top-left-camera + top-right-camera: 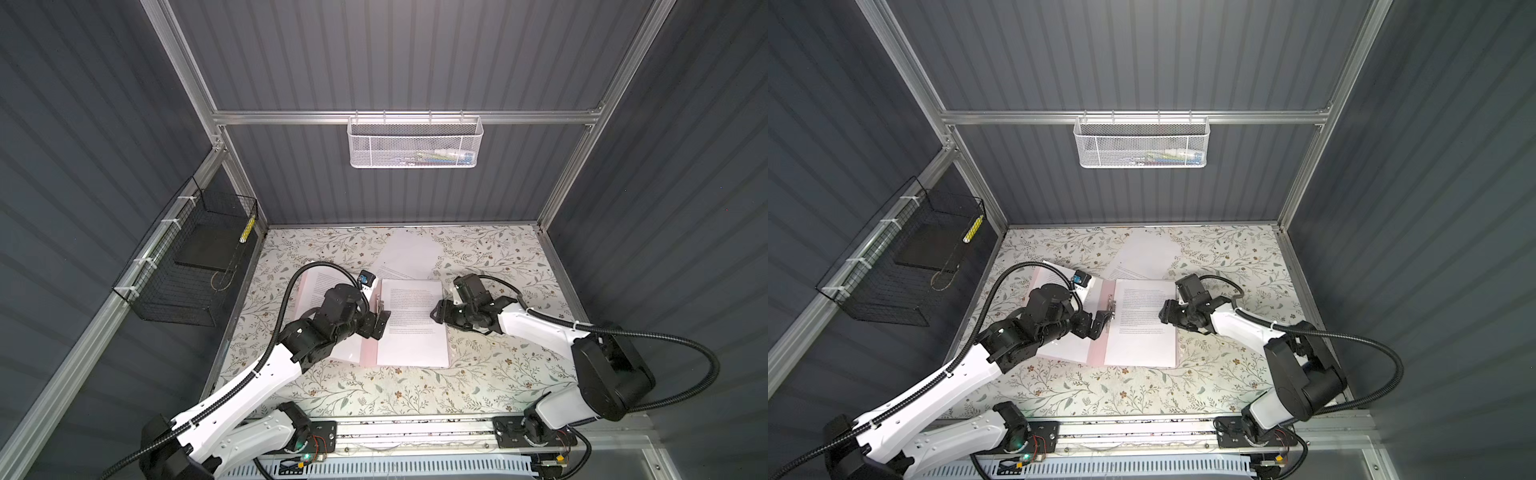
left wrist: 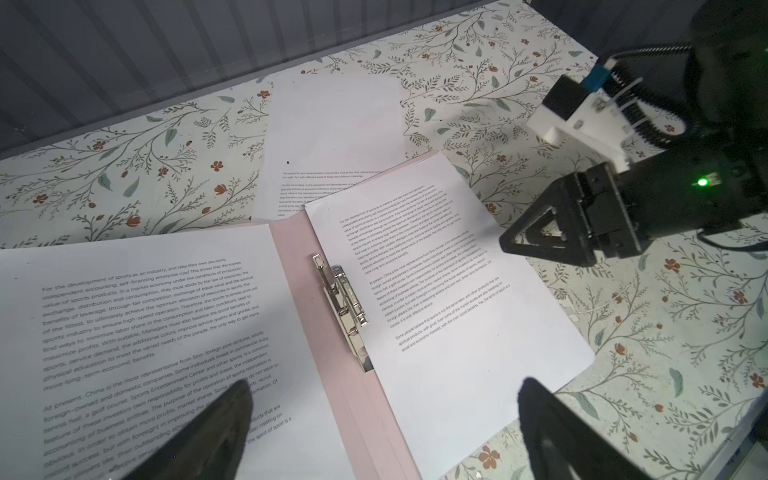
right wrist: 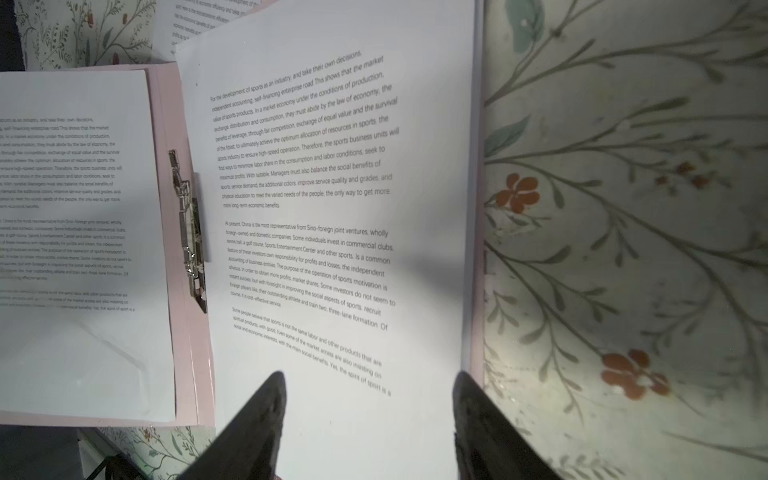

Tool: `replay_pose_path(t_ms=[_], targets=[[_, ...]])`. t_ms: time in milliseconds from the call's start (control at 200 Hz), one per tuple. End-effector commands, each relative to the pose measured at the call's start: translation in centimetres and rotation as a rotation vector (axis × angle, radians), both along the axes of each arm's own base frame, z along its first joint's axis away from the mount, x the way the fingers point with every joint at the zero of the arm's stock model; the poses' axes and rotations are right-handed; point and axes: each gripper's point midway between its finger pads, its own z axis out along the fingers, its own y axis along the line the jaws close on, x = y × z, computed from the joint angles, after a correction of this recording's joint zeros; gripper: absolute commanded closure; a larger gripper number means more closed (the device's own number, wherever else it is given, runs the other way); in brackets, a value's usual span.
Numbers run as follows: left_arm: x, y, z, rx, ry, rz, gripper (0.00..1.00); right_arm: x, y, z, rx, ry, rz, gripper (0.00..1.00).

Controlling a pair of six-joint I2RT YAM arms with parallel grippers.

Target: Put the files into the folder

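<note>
The pale pink folder (image 1: pixel 369 353) lies open on the table, with its metal clip (image 2: pixel 345 307) along the spine. One of the files, a printed sheet (image 1: pixel 413 332), lies on its right half and another (image 1: pixel 347 349) on its left half. A third sheet (image 1: pixel 409 257) lies behind the folder, partly tucked under it. My left gripper (image 1: pixel 380 324) hovers open over the spine next to the clip, holding nothing. My right gripper (image 3: pixel 370 376) is open over the right sheet's outer edge, and the paper lies flat beneath its jaws.
A black wire basket (image 1: pixel 187 266) on the left wall holds a flat black slab (image 1: pixel 208 249). A white mesh basket (image 1: pixel 415 141) hangs on the back rail. The floral table surface (image 1: pixel 498 374) runs around the folder, up to the frame walls.
</note>
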Motion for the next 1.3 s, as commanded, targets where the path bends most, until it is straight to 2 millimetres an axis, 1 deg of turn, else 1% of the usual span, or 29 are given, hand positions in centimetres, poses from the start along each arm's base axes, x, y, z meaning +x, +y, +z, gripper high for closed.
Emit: replay_pose_path(t_ms=[0,30,130,150,170,185,205,230,370,425,515,550,565,570,580,585,590,600,605,615,625,630,645,650,710,810,971,1101,1296], targets=[[1.2,-0.1,0.0,-0.001,0.008,0.048,0.00,-0.7,-2.9,0.9,-0.080,-0.034,-0.018,0.34],[1.5,-0.4,-0.2,-0.006,0.025,0.056,0.00,-0.6,-3.3,1.7,-0.085,-0.065,-0.022,0.33],[3.1,-2.4,-0.6,-0.038,0.097,0.090,0.00,-0.3,-4.8,5.1,-0.098,-0.223,-0.047,0.20],[3.4,-3.0,-0.7,-0.039,0.117,0.087,0.00,-0.2,-5.0,5.7,-0.095,-0.250,-0.049,0.17],[3.9,-3.6,-0.6,-0.045,0.130,0.082,0.00,-0.2,-5.1,6.3,-0.088,-0.277,-0.050,0.03],[4.3,-4.1,-0.7,-0.045,0.143,0.080,0.00,-0.1,-5.2,6.7,-0.079,-0.297,-0.050,0.01],[4.8,-4.8,-0.9,-0.047,0.155,0.082,0.00,0.0,-5.4,6.8,-0.073,-0.308,-0.052,0.01],[5.7,-5.7,-1.1,-0.045,0.168,0.087,0.00,0.0,-5.6,7.9,-0.047,-0.342,-0.059,0.01],[12.0,-9.2,-3.6,-0.012,0.308,0.139,0.00,0.1,-6.9,8.3,0.067,-0.304,-0.062,0.01],[14.3,-9.8,-5.4,-0.024,0.381,0.158,0.00,0.0,-7.5,8.7,0.083,-0.310,-0.064,0.01],[18.6,-10.9,-6.5,-0.106,0.413,0.183,0.00,-0.6,-7.7,9.7,0.111,-0.370,-0.061,0.01],[20.2,-11.1,-7.3,-0.121,0.430,0.191,0.00,-0.8,-7.8,9.7,0.115,-0.373,-0.060,0.01],[20.5,-10.9,-8.4,-0.110,0.454,0.200,0.00,-1.0,-7.8,9.8,0.115,-0.373,-0.059,0.01],[21.0,-11.2,-7.8,-0.123,0.443,0.198,0.00,-1.0,-7.8,9.8,0.115,-0.371,-0.057,0.01],[21.4,-11.1,-8.3,-0.122,0.451,0.204,0.00,-1.1,-7.8,9.7,0.114,-0.368,-0.056,0.01],[21.3,-10.9,-8.9,-0.112,0.467,0.209,0.00,-1.1,-7.9,9.7,0.114,-0.366,-0.056,0.01],[21.8,-11.2,-8.3,-0.124,0.455,0.207,0.00,-1.2,-7.9,9.6,0.114,-0.364,-0.056,0.01],[22.1,-11.1,-8.7,-0.124,0.463,0.212,0.00,-1.3,-7.9,9.5,0.113,-0.359,-0.054,0.01],[22.0,-10.9,-9.4,-0.113,0.481,0.217,0.00,-1.3,-7.9,9.5,0.113,-0.356,-0.053,0.01],[22.6,-11.2,-9.1,-0.124,0.473,0.216,0.00,-1.4,-7.9,9.4,0.113,-0.350,-0.051,0.01],[22.7,-10.9,-10.1,-0.112,0.496,0.224,0.00,-1.5,-8.0,9.4,0.114,-0.346,-0.050,0.01],[23.1,-11.1,-9.6,-0.123,0.485,0.222,0.00,-1.6,-8.0,9.3,0.113,-0.343,-0.049,0.01],[23.3,-11.0,-10.6,-0.115,0.507,0.228,0.00,-1.7,-8.0,9.2,0.114,-0.337,-0.048,0.01],[23.6,-11.2,-10.2,-0.123,0.498,0.226,0.00,-1.7,-8.0,9.2,0.115,-0.336,-0.046,0.01],[25.0,-11.1,-11.7,-0.124,0.518,0.239,0.00,-2.3,-8.3,8.7,0.114,-0.321,-0.052,0.01],[26.2,-11.2,-13.1,-0.121,0.523,0.241,0.00,-3.7,-8.2,8.4,0.147,-0.315,-0.036,0.01],[26.6,-11.6,-14.9,-0.128,0.553,0.227,0.00,-4.8,-8.9,7.4,0.148,-0.289,-0.050,0.01],[26.5,-12.1,-16.4,-0.138,0.579,0.205,0.00,-4.9,-9.4,7.1,0.141,-0.281,-0.065,0.01],[25.7,-13.7,-19.1,-0.168,0.654,0.153,0.00,-4.3,-9.8,7.8,0.144,-0.280,-0.081,0.01]])
